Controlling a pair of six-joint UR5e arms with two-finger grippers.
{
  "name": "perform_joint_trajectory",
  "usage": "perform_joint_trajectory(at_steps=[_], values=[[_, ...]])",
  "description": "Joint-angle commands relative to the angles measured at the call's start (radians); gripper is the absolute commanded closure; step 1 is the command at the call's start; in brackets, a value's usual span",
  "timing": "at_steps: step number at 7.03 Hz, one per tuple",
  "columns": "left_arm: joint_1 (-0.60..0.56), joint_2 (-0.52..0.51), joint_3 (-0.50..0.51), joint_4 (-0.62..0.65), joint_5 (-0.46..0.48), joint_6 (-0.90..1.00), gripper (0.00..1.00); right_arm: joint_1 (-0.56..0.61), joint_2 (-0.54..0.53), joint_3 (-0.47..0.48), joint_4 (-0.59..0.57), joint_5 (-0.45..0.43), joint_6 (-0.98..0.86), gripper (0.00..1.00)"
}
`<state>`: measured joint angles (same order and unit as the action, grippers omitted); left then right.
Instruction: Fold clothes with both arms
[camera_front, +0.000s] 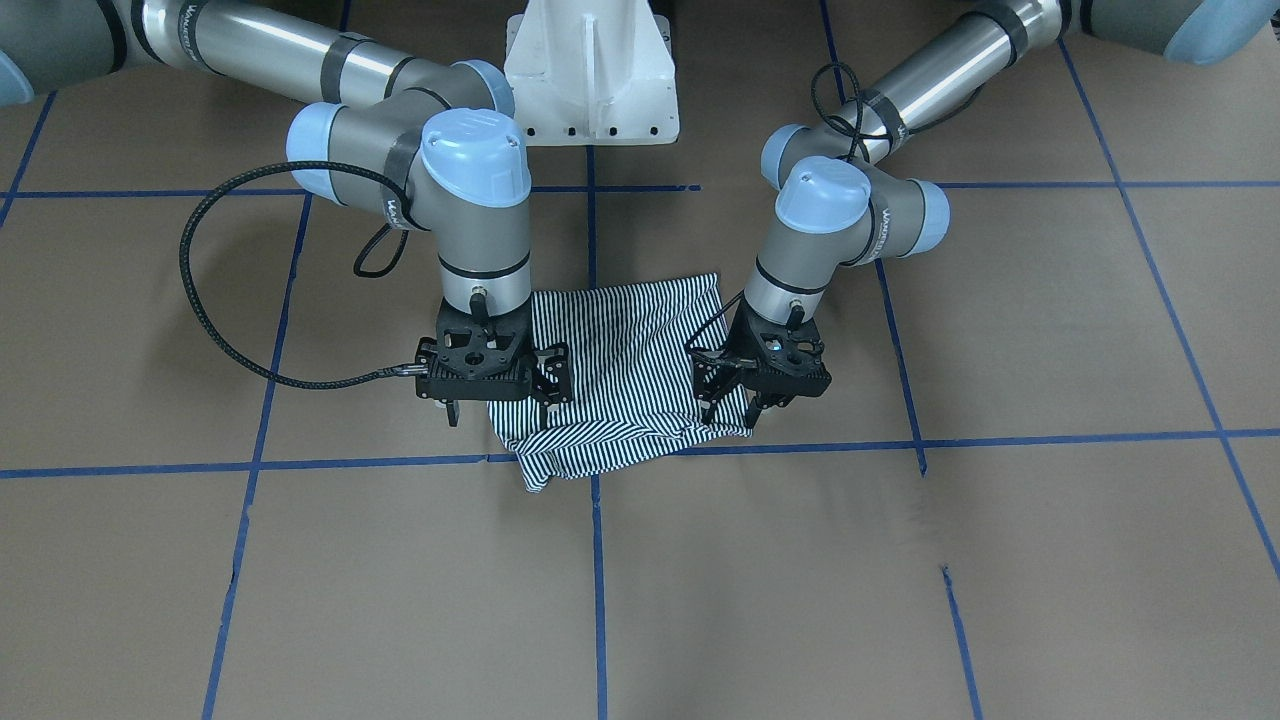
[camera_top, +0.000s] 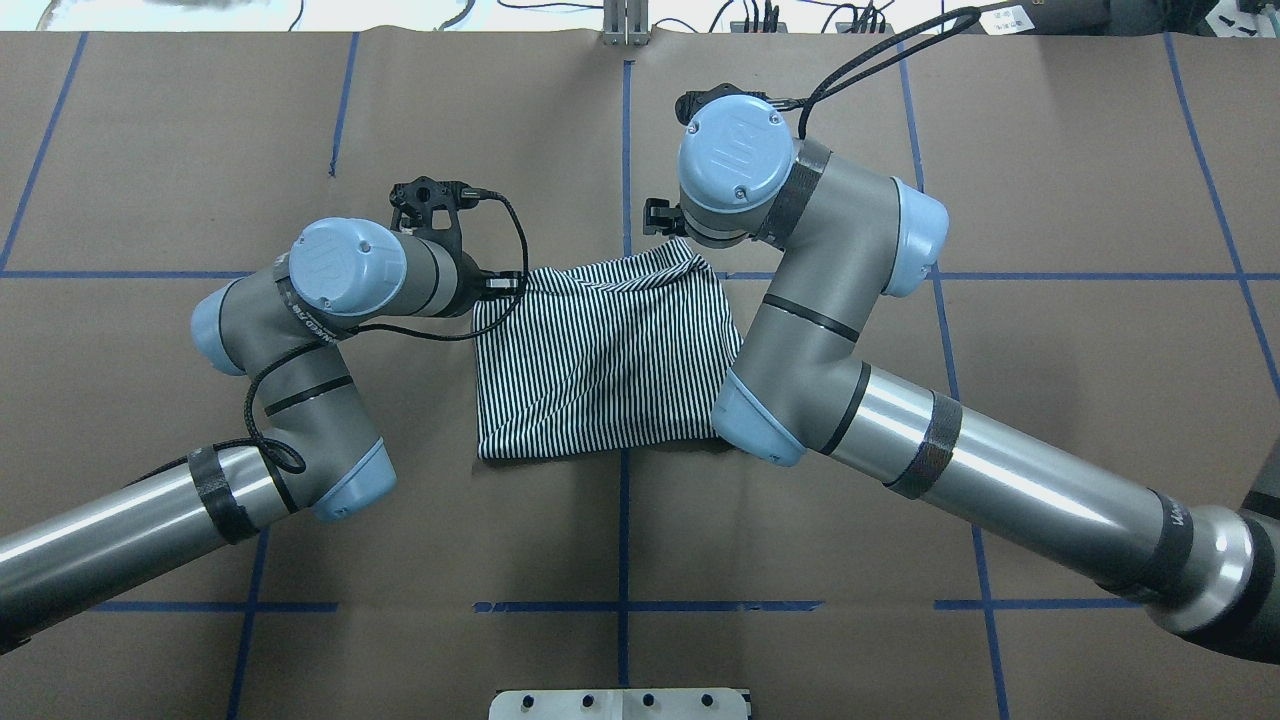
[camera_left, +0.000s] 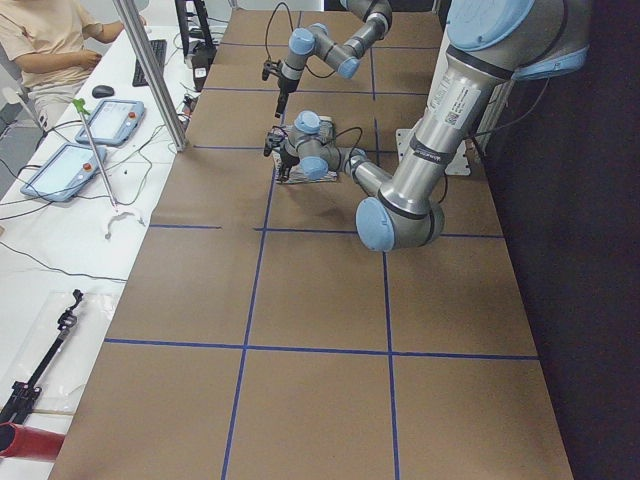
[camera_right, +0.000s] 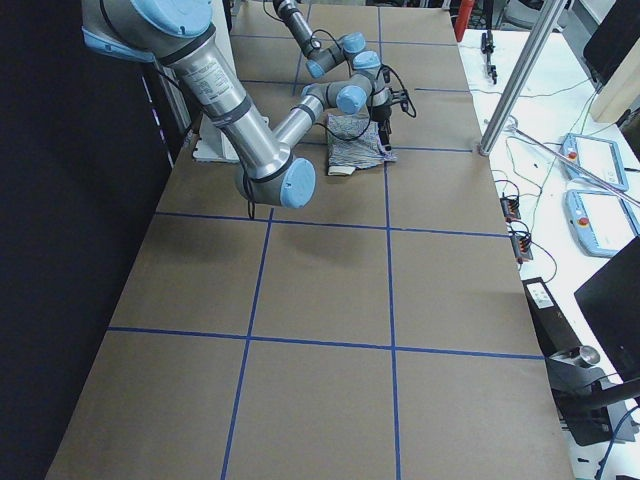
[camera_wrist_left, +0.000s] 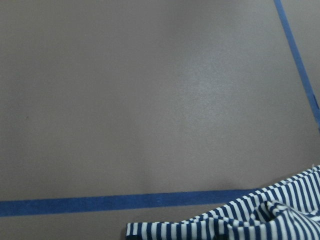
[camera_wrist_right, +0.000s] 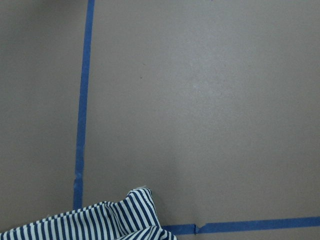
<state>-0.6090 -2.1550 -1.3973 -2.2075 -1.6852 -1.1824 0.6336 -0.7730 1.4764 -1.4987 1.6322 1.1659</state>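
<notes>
We have the brown table (camera_front: 950, 580) in front of us. The shirt (camera_front: 625, 350) lies at its middle, just out from the white pedestal (camera_front: 590, 70), with its outer edge crossing a blue tape line (camera_front: 350, 465).

Our biggest worry is the arms. The right arm (camera_front: 480, 220) and the left arm (camera_front: 830, 230) both lean in over the cloth. If one lifts or pulls ahead of the other, we expect the stacked layers to slide and the neat shape to skew.

Next, the shirt itself. It is folded into a rough rectangle of thin navy and white stripes. It lies flat on the robot's side and rumpled into a ridge along the outer edge. We see no collar or buttons.

Now the grippers, one at each outer corner. The right gripper (camera_front: 503, 405) is spread wide, with one finger over bare table and the other over the stripes, and it clamps nothing. The left gripper (camera_front: 733, 400) also looks parted and empty, though we read that less clearly. If they close from here, they could pinch only the top layer, and the fold would peel open.

Smallest of all is a loose flap (camera_front: 535, 470) poking past the tape by the right gripper. It could easily be missed and left trailing.
</notes>
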Motion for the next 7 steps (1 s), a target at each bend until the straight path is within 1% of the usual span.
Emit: perform_joint_trajectory(at_steps=[1,4,6,7], values=[[-0.002,0.007,-0.003,0.000,0.002,0.001,1.00,0.000,-0.002,-0.001,0.000,0.000,0.000,0.00],[-0.012,0.037,-0.006,0.000,0.002,0.015,1.00,0.000,-0.017,-0.002,0.024,-0.002,0.000,0.00],[-0.054,0.035,0.017,-0.004,0.002,0.018,1.00,0.001,-0.026,-0.004,0.041,-0.002,0.000,0.00],[-0.078,0.032,0.029,-0.004,0.002,0.086,1.00,0.001,-0.026,-0.004,0.041,-0.002,0.000,0.00]])
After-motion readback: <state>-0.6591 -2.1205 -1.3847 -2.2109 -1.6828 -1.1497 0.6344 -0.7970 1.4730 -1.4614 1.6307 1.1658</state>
